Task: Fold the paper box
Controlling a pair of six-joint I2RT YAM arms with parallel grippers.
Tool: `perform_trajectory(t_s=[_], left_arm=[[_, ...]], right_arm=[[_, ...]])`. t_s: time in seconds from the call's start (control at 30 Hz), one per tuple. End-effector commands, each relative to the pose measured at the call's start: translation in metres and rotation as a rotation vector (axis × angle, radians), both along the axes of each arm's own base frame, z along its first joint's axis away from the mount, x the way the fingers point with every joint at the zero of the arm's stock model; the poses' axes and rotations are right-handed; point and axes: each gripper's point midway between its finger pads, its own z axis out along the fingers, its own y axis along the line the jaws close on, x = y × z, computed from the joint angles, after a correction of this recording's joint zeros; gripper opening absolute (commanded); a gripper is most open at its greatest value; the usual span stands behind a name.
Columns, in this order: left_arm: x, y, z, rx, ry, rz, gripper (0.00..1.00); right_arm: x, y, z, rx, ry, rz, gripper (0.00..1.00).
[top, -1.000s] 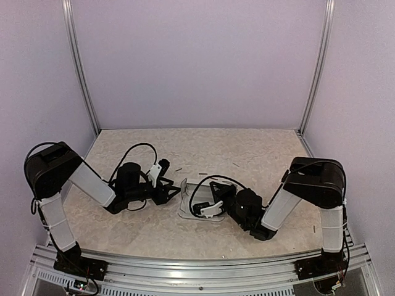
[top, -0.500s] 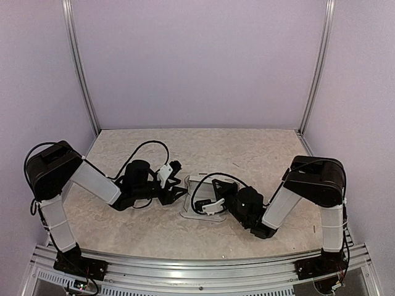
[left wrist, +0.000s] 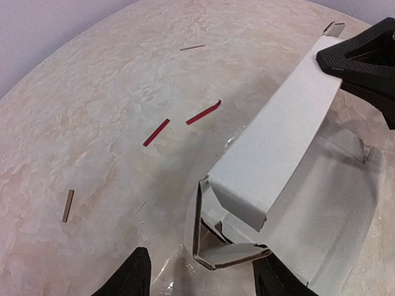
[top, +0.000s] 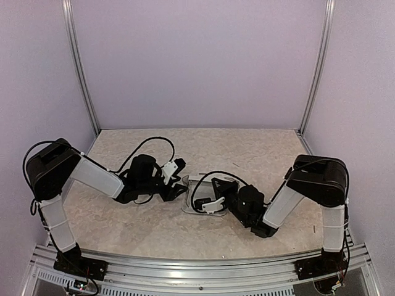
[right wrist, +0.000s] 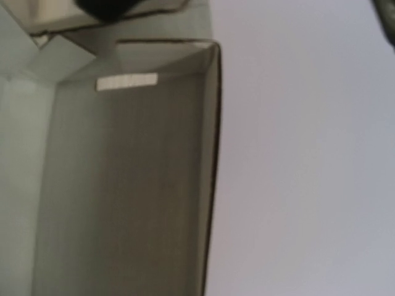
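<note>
The paper box [top: 189, 205] lies at the middle of the table [top: 259, 151], between both arms, with one long wall raised. The left gripper [left wrist: 207, 274] is open, and its fingers [left wrist: 133, 277] straddle the box's near corner. The right gripper [left wrist: 361, 61] is closed, pinching the far top edge of the raised wall. Behind the box, the table carries two red strips [left wrist: 203, 112] and small scraps [left wrist: 68, 205], well apart from its edge.

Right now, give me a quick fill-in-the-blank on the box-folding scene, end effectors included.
1. The left end effector faces a corner of the paper box with its jaws ____.
2. The right end effector is ____ on the far end of the box's raised wall.
3. Two thin ____ strips lie on the table beside the box.
Missing words: open; shut; red.
</note>
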Motion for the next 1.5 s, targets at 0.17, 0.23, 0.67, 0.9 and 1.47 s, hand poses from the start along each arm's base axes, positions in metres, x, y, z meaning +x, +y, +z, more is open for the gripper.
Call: perform_trajectory(t_s=[0.17,0.23,0.67,0.9,1.47], left_arm=[[-0.003,0.004,0.023,-0.063,0.032,-0.049,0.55],[-0.004,0.003,0.034,-0.097,0.035,-0.068,0.55],[-0.008,0.015,0.062,-0.141,0.054,-0.060,0.56],[-0.010,0.037,0.105,-0.238,0.031,0.100,0.56],[-0.047,0.025,0.009,-0.235,0.486,0.435,0.22]], right_arm=[[-0.002,0.007,0.001,-0.007,0.088,0.057,0.00],[-0.002,0.005,-0.002,-0.019,0.102,0.059,0.00],[0.019,0.003,0.001,-0.005,0.242,0.010,0.00],[0.034,0.012,-0.004,-0.042,0.458,-0.032,0.00],[0.029,0.004,-0.011,0.042,0.605,-0.085,0.00]])
